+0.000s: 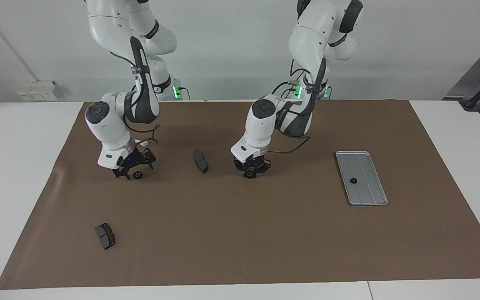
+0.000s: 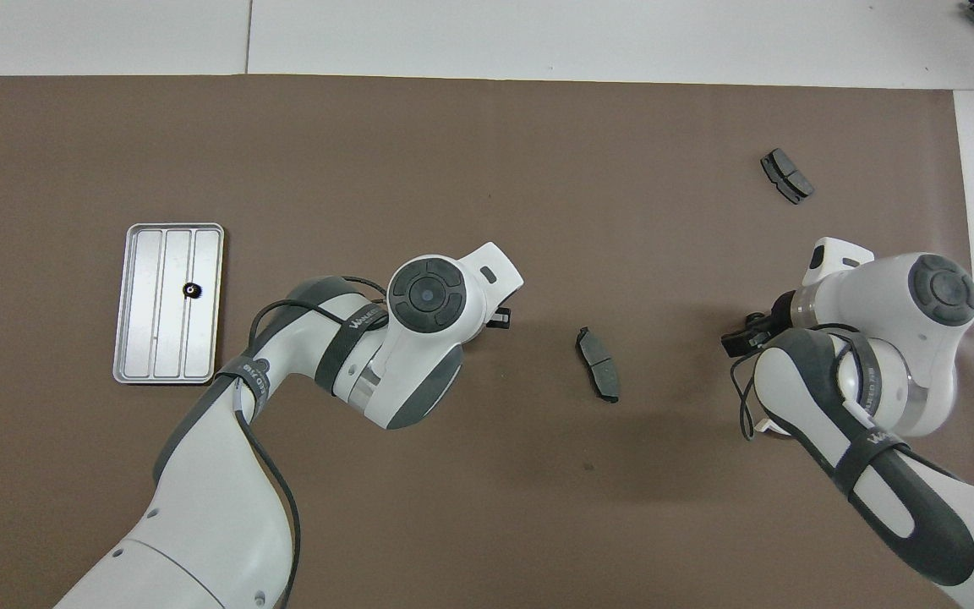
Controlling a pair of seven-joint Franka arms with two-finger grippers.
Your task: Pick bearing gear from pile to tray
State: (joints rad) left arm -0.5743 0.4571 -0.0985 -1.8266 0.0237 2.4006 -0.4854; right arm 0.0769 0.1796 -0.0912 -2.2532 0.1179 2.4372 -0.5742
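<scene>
A small black gear (image 1: 138, 175) lies on the brown mat right at the tips of my right gripper (image 1: 135, 170), which is open and low over it; in the overhead view only part of this gripper (image 2: 745, 335) shows. My left gripper (image 1: 251, 171) is low over the middle of the mat, shut on another small black gear (image 1: 249, 175); in the overhead view its own wrist hides it. The silver tray (image 1: 369, 196) lies toward the left arm's end and holds one gear (image 1: 353, 181). The tray (image 2: 149, 338) and that gear (image 2: 191, 291) also show in the overhead view. A white bracket is partly in view by the right arm.
One dark brake pad (image 1: 201, 161) lies between the two grippers and also shows in the overhead view (image 2: 599, 376). A second brake pad (image 1: 105, 236) lies farther from the robots at the right arm's end, and it too shows in the overhead view (image 2: 786, 176). The brown mat (image 1: 240, 233) covers the white table.
</scene>
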